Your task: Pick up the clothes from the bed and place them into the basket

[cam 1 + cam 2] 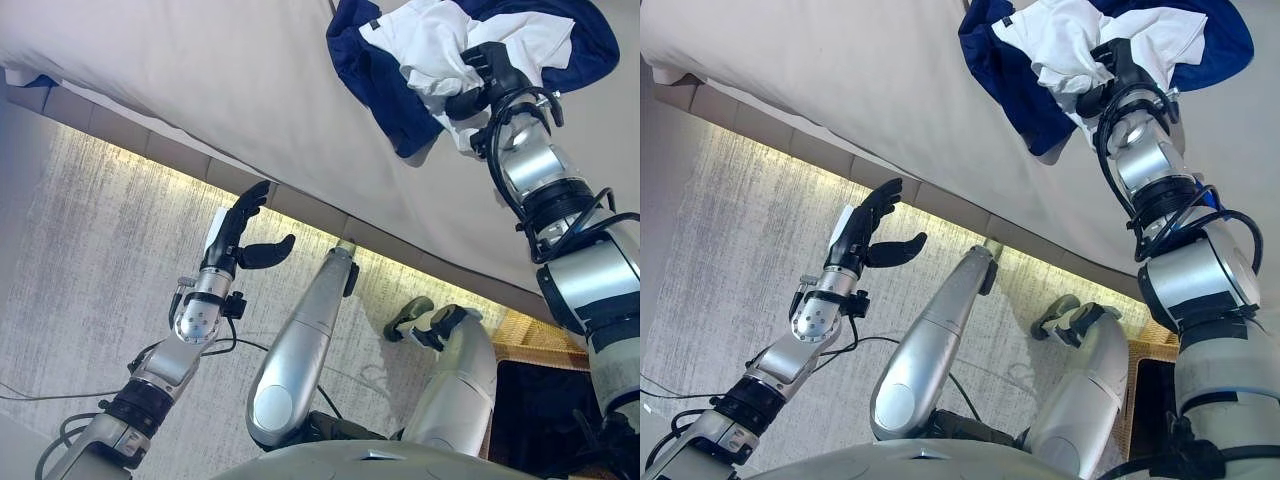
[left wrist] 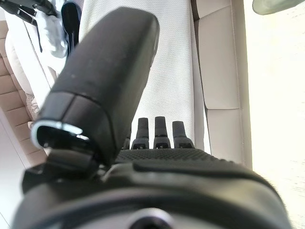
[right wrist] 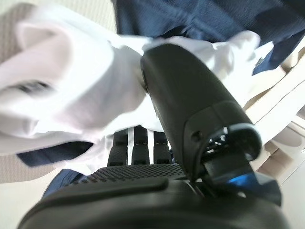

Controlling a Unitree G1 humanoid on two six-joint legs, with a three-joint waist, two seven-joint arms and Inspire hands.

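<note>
Up on the bed (image 1: 230, 90): one bundle of clothes (image 1: 420, 45), two pieces that I can count, one navy garment (image 1: 375, 75) and one white garment (image 1: 425, 35) bunched on top of it. My right hand (image 1: 487, 72) is on the bundle, fingers nearly straight on the white cloth, thumb pressed over it. My left hand (image 1: 238, 232) hangs over the floor below the bed edge, fingers straight, thumb out, holding nothing. One wicker basket (image 1: 535, 340) shows by my right arm, low down
</note>
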